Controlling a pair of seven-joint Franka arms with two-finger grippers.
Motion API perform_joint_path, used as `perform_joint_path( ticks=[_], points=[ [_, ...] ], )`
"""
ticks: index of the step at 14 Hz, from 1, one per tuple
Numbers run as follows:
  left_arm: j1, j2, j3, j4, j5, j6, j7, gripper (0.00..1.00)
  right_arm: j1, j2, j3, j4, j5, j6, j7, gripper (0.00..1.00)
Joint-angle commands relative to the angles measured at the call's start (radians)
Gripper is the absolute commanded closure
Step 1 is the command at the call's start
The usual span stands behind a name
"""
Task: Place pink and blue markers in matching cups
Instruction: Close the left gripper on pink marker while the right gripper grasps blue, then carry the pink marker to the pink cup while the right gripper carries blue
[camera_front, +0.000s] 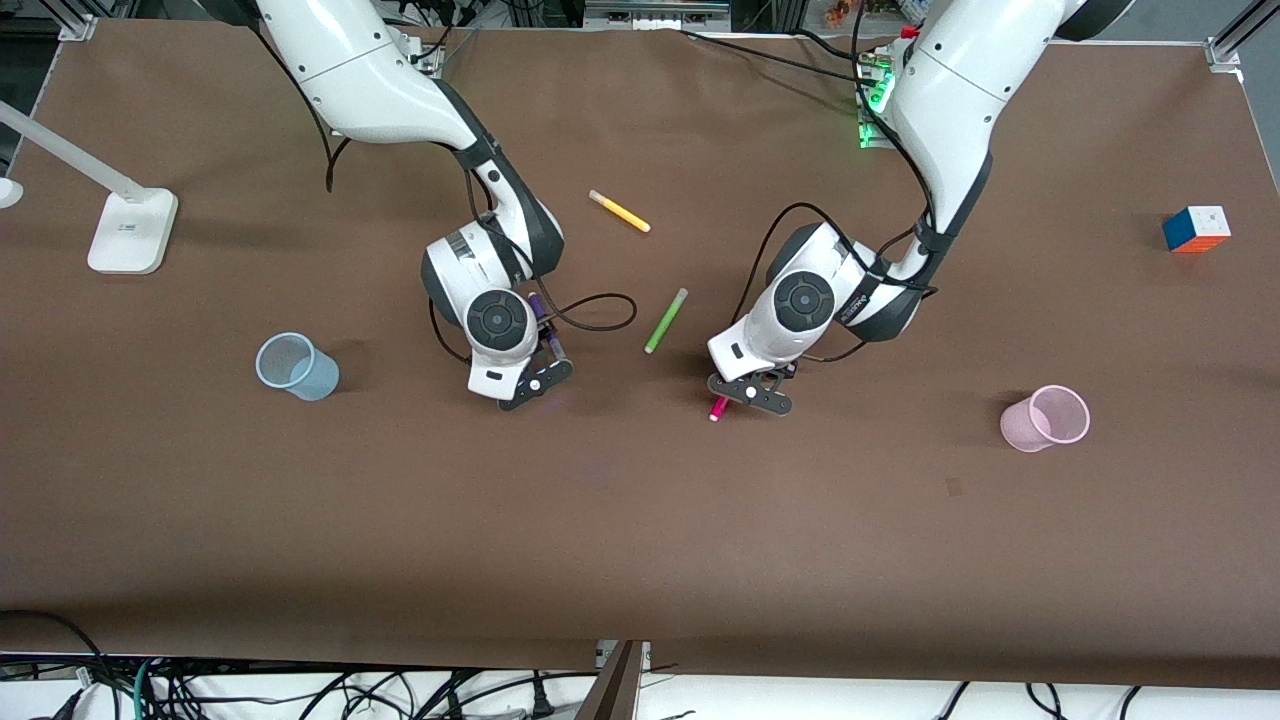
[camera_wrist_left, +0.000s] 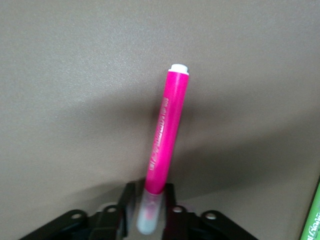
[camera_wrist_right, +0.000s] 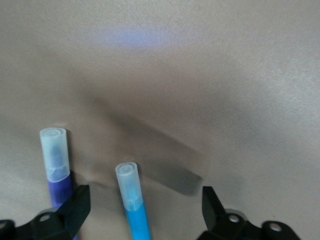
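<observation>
Left wrist view shows the left gripper (camera_wrist_left: 150, 215) closing around the slim magenta-pink marker (camera_wrist_left: 164, 135) at its pale translucent cap end, the body sticking out over the brown table covering (camera_front: 640, 520). From the front, that gripper (camera_front: 752, 392) sits low over the middle of the table, a pink tip poking out beneath it. The pale pink translucent plastic cup (camera_front: 1046, 418) stands upright, well apart, toward the left arm's end. I'd say the grip will be far toward one end, so the carry wants to be slow, with the marker tipped upright before release over the rim.

The right gripper (camera_wrist_right: 145, 212) is spread wide around the bright blue marker (camera_wrist_right: 134, 205), fingers (camera_wrist_right: 75, 207) not yet touching it. The darker purple pen (camera_wrist_right: 56, 167) lies just beside one finger; closing carelessly could catch it too, so centring on the blue one matters. The pale blue translucent cup (camera_front: 296, 367) waits toward the right arm's end.

A lime-green pen (camera_front: 665, 320) lies between the arms, a yellow pen (camera_front: 619, 211) farther from the camera. A colourful puzzle cube (camera_front: 1196, 229) and a white lamp base (camera_front: 131, 231) sit out of the way.
</observation>
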Motion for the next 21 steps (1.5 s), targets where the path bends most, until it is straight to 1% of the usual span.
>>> perform_joint_path(
  ticks=[1,2,3,4,5,6,8,10,11,12,13,15,17,18,20,21],
  points=[
    [-0.002,-0.009,0.005,-0.006,0.043,0.009,-0.030,1.00,0.011,-0.010,-0.009,-0.022,-0.011,0.024,-0.011,0.33],
    [0.001,-0.012,0.005,-0.003,0.043,0.002,-0.032,1.00,0.012,-0.010,-0.009,-0.022,-0.011,0.024,-0.010,0.54],
    [0.007,-0.020,0.005,0.000,0.043,-0.005,-0.030,1.00,0.012,-0.010,-0.009,-0.020,-0.011,0.024,-0.010,0.70],
    [0.011,-0.046,0.008,0.008,0.043,-0.046,-0.023,1.00,0.012,-0.012,-0.009,-0.019,-0.011,0.024,-0.005,0.84],
    [0.030,-0.073,0.007,0.032,0.045,-0.123,-0.015,1.00,0.012,-0.012,-0.009,-0.017,-0.011,0.024,-0.002,0.95],
    [0.048,-0.106,0.001,0.066,0.045,-0.222,0.009,1.00,0.015,-0.012,-0.009,-0.016,-0.011,0.025,0.004,1.00],
    [0.062,-0.162,0.010,0.159,0.045,-0.463,0.109,1.00,0.028,-0.012,-0.009,-0.014,-0.010,0.043,0.006,1.00],
    [0.108,-0.170,0.013,0.287,0.051,-0.690,0.244,1.00,0.026,-0.018,-0.017,-0.010,-0.011,0.045,-0.005,1.00],
    [0.113,-0.169,0.027,0.340,0.112,-0.781,0.291,1.00,0.017,-0.031,-0.018,-0.004,-0.011,0.037,-0.019,1.00],
    [0.119,-0.169,0.034,0.383,0.208,-0.851,0.354,1.00,0.003,-0.059,-0.020,0.007,-0.011,0.033,-0.063,1.00],
    [0.120,-0.169,0.036,0.393,0.280,-0.899,0.405,1.00,-0.012,-0.093,-0.026,0.010,-0.010,0.022,-0.138,1.00],
    [0.148,-0.170,0.044,0.398,0.419,-0.923,0.543,1.00,-0.041,-0.165,-0.060,0.021,0.003,-0.025,-0.314,1.00],
    [0.200,-0.169,0.045,0.396,0.508,-0.947,0.736,1.00,-0.095,-0.220,-0.065,0.059,0.013,-0.122,-0.477,1.00],
    [0.220,-0.169,0.047,0.396,0.566,-0.946,0.778,1.00,-0.127,-0.243,-0.065,0.081,0.030,-0.177,-0.552,1.00],
    [0.237,-0.157,0.048,0.398,0.716,-0.936,0.850,1.00,-0.196,-0.285,-0.068,0.101,0.119,-0.240,-0.722,1.00],
    [0.249,-0.141,0.048,0.398,0.764,-0.936,0.873,1.00,-0.234,-0.306,-0.068,0.101,0.162,-0.258,-0.822,1.00]
  ],
)
